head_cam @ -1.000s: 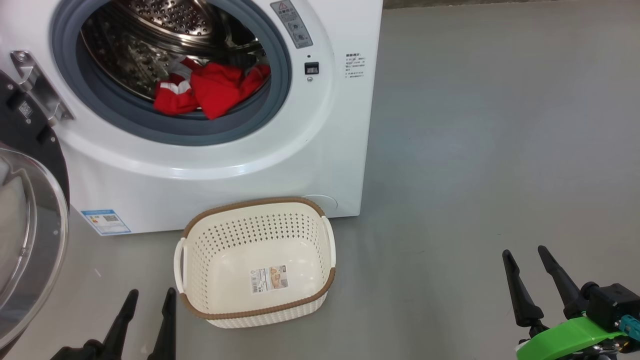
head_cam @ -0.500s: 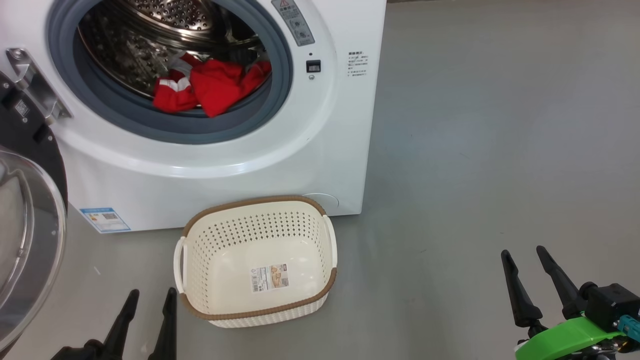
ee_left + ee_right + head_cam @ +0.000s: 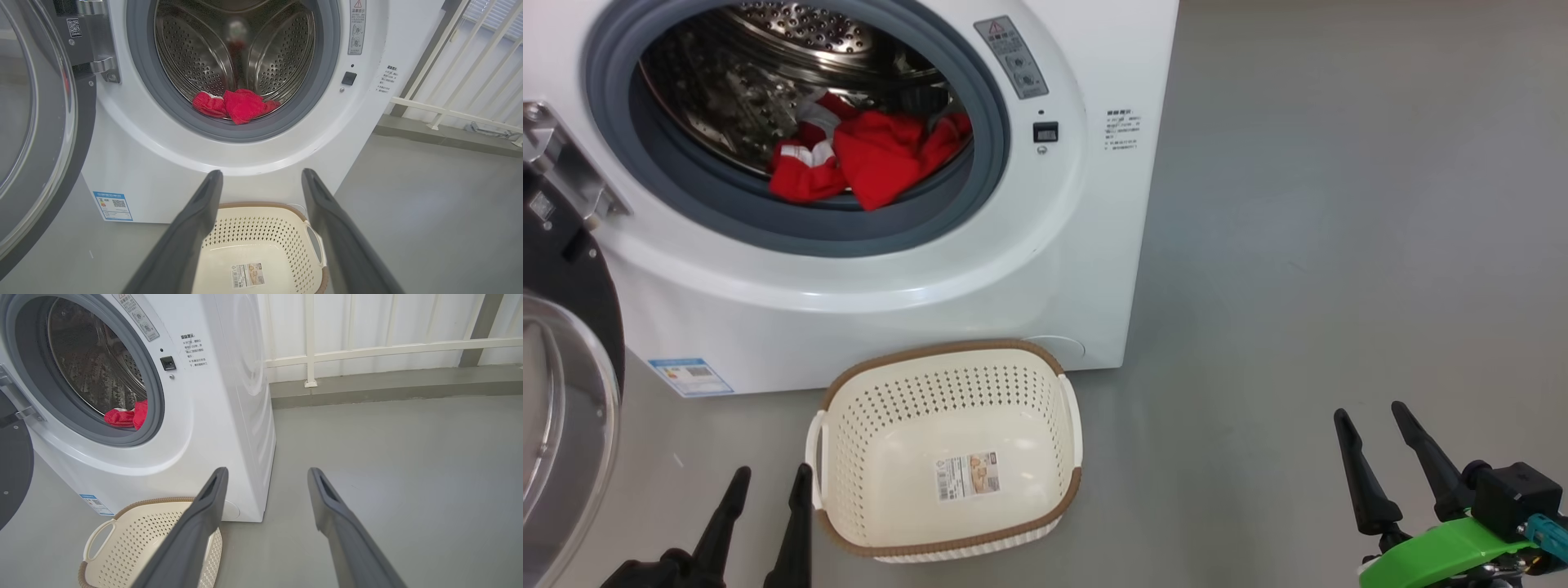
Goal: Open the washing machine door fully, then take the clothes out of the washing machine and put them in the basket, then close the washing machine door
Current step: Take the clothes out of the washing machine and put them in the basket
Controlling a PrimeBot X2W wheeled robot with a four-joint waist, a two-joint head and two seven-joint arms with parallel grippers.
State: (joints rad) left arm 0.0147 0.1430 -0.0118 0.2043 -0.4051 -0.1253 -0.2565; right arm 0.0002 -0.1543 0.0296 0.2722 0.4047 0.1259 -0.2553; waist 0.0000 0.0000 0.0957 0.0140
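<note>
Standing wide open at left: washing machine door, hinged to white washing machine. Clothes heaped red at front of drum bottom, one fold lapping onto grey seal. Basket on floor just before machine's lower right front, label on its bottom showing. Left gripper in the air, back from and above basket, fingers parted, gripping nothing. Right gripper well off to right above grey floor, fingers likewise parted, gripping nothing
</note>
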